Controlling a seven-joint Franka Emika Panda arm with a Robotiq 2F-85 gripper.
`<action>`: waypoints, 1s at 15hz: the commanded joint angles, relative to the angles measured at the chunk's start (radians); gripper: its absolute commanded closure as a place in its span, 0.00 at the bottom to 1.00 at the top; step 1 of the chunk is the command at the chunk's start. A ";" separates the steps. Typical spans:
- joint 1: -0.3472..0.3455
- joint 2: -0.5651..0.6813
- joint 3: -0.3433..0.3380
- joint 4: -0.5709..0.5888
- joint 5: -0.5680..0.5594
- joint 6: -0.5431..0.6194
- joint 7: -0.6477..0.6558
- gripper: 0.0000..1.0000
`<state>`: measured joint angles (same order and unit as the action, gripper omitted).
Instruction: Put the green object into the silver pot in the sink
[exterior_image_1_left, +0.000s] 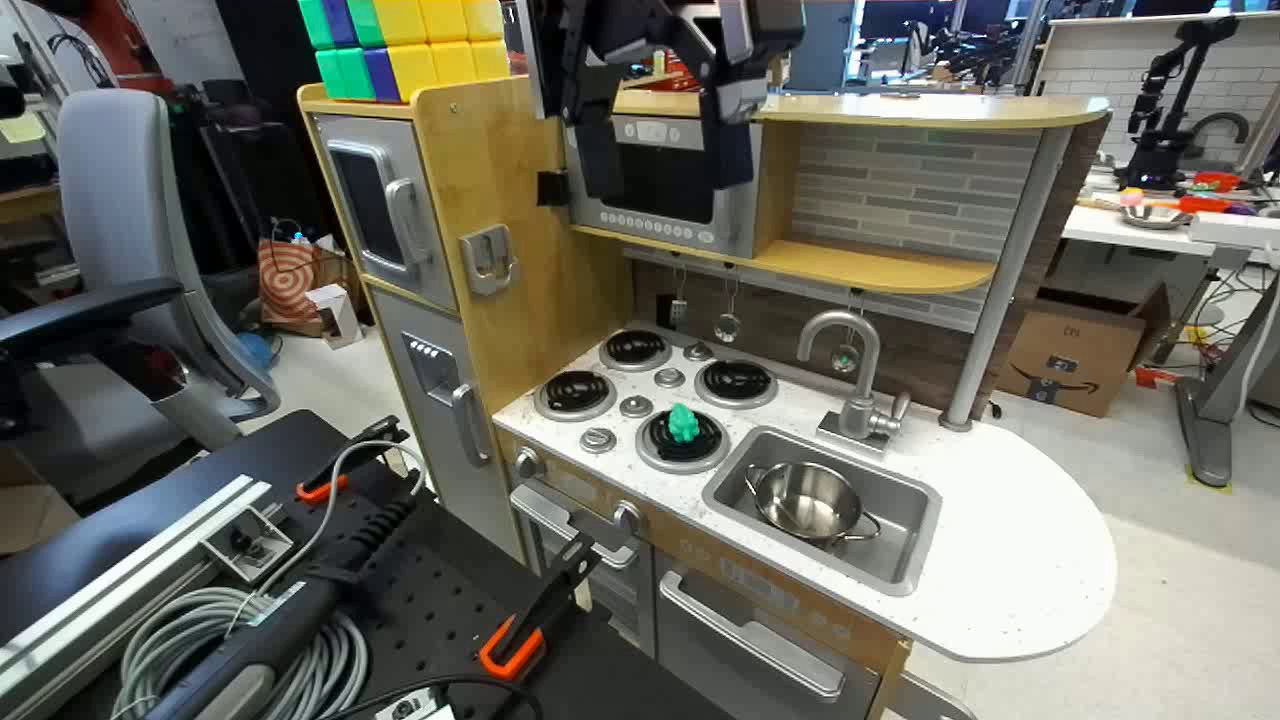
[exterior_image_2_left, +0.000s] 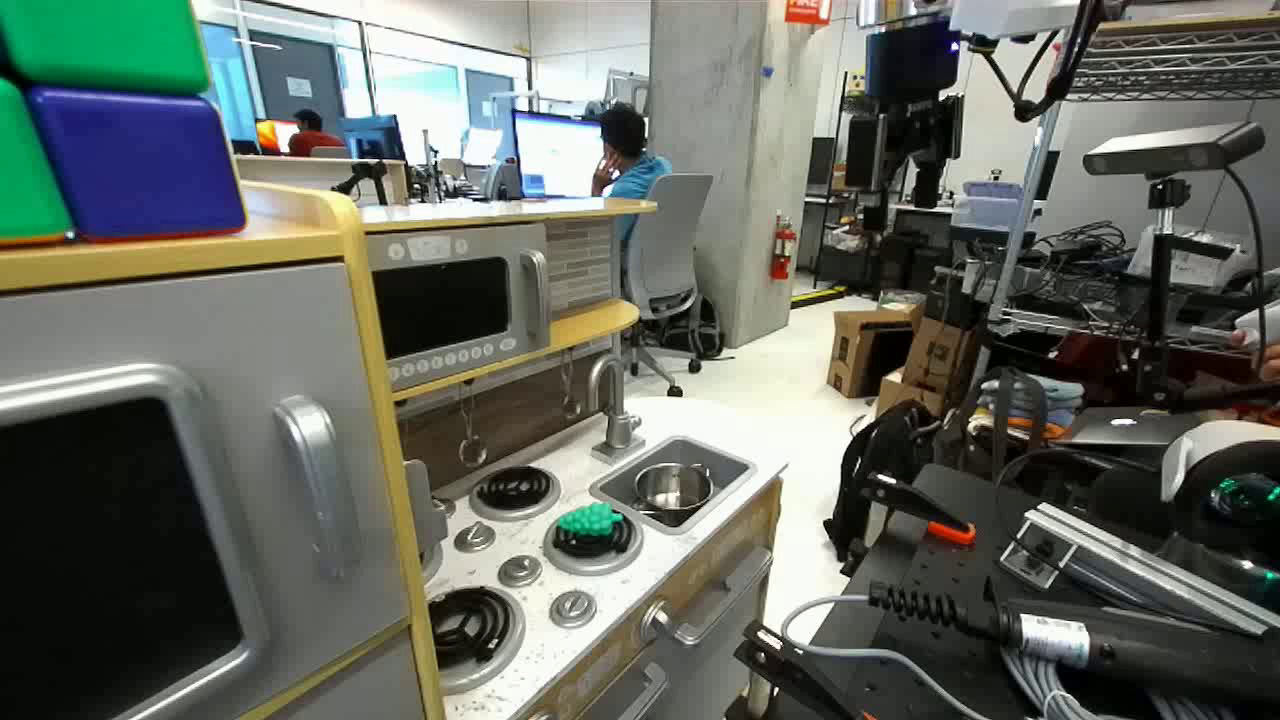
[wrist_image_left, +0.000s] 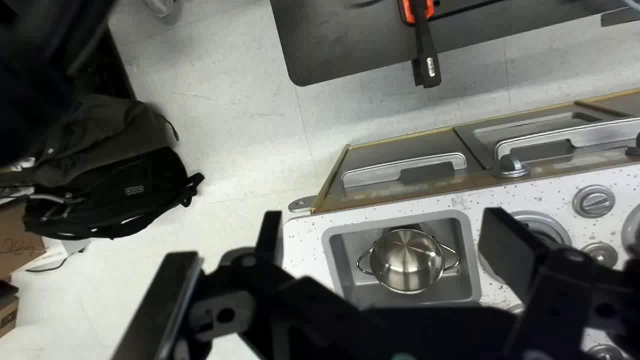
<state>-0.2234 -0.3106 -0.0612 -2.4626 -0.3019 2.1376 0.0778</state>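
The green object (exterior_image_1_left: 683, 423) is a small bumpy item lying on the black burner closest to the sink; it also shows in an exterior view (exterior_image_2_left: 590, 519). In the wrist view it is not visible; a finger covers part of that burner. The silver pot (exterior_image_1_left: 806, 500) stands upright inside the sink (exterior_image_1_left: 926, 530), its two wire handles out to the sides. The wrist view shows the pot (wrist_image_left: 407, 261) empty, within the sink rim (wrist_image_left: 397, 221). My gripper (exterior_image_1_left: 662, 165) is open and empty, high above the counter; its fingers (wrist_image_left: 385, 230) are spread wide. It also shows in an exterior view (exterior_image_2_left: 895, 190).
The curved faucet (exterior_image_1_left: 862, 400) rises behind the sink. A wooden shelf (exterior_image_1_left: 880, 268) and a toy microwave (exterior_image_1_left: 660, 190) overhang the counter's back. A tall toy fridge (exterior_image_1_left: 385, 210) stands beside the burners. A black table (exterior_image_1_left: 450, 590) with clamps and cables is in front.
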 joint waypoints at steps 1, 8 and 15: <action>0.017 0.000 -0.016 0.002 -0.005 -0.003 0.004 0.00; 0.061 0.015 -0.053 -0.003 -0.006 0.054 -0.282 0.00; 0.126 0.008 -0.082 -0.030 -0.003 0.144 -0.601 0.00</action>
<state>-0.1324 -0.3053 -0.1071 -2.4816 -0.3048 2.2233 -0.3892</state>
